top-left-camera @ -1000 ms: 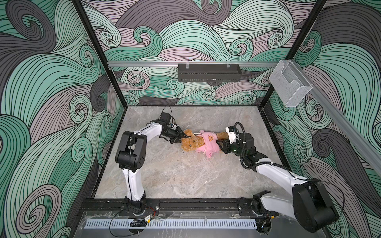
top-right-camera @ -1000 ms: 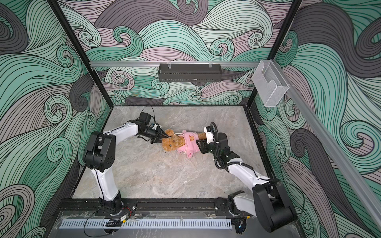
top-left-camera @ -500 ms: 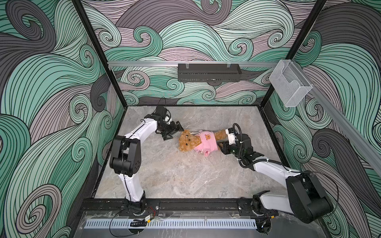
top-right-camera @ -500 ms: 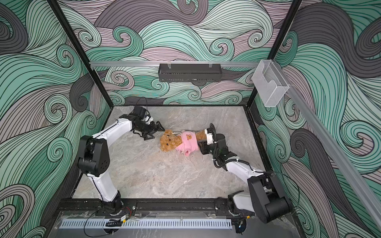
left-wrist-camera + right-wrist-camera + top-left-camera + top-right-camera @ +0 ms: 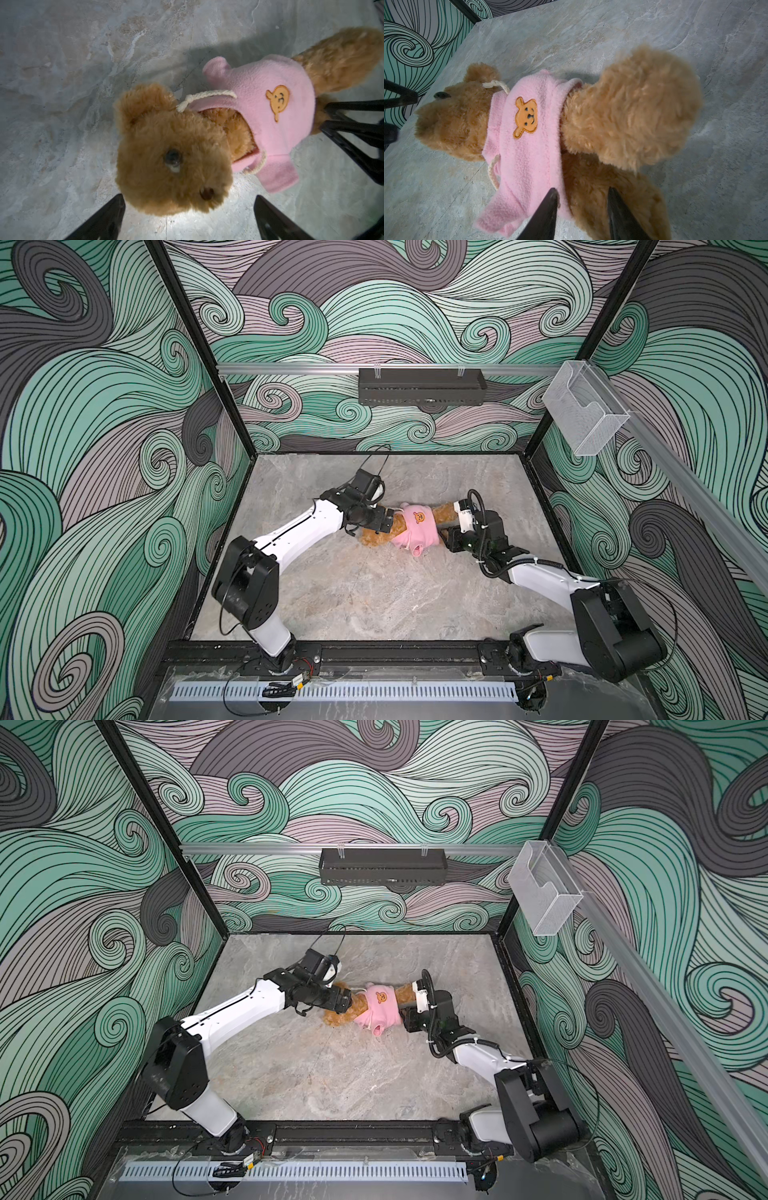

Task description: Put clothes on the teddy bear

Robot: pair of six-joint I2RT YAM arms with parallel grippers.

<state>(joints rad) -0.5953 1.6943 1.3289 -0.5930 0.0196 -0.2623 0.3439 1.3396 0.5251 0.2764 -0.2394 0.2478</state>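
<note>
Wearing a pink garment [image 5: 527, 158], the teddy bear [image 5: 166, 145] is lying on the tabletop [image 5: 374, 597].
The left tool [image 5: 189, 198] is gaping wide at its head; the right tool [image 5: 581, 190] is pinching a leg beside the hem.

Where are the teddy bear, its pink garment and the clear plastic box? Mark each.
teddy bear [image 5: 170, 145], left wrist view, on its face.
pink garment [image 5: 527, 158], right wrist view, below the patch.
clear plastic box [image 5: 585, 411], in a top view, front face.

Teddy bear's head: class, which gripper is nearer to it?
Left. The left gripper is open just in front of the teddy bear's head, at its snout; the right gripper is at the opposite end, closed on a leg.
</note>
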